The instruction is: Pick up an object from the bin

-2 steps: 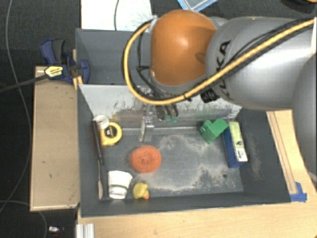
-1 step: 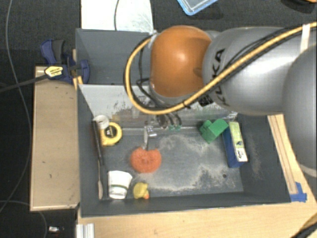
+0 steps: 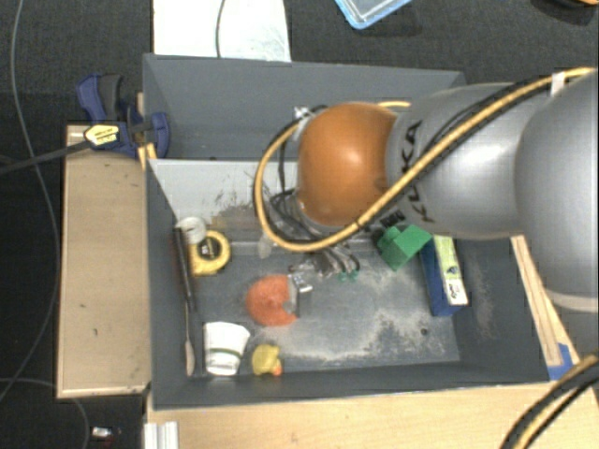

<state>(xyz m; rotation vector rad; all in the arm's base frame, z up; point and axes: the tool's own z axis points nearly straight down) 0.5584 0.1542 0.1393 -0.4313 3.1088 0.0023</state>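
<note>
My gripper (image 3: pixel 316 271) hangs low in the middle of the bin, mostly covered by the arm's orange dome. Just to its lower left, an orange-red rounded lump (image 3: pixel 270 300) lies on the bin floor, touching or nearly touching the gripper's metal tip. A green block (image 3: pixel 404 245) sits to the gripper's right, partly under the arm. Beside the block lies a blue box with a white and green label (image 3: pixel 442 279).
A yellow tape measure (image 3: pixel 209 252) lies at the left wall with a long dark stick (image 3: pixel 185 297) running down beside it. A white cup (image 3: pixel 226 346) and a small yellow thing (image 3: pixel 267 360) rest near the front left corner.
</note>
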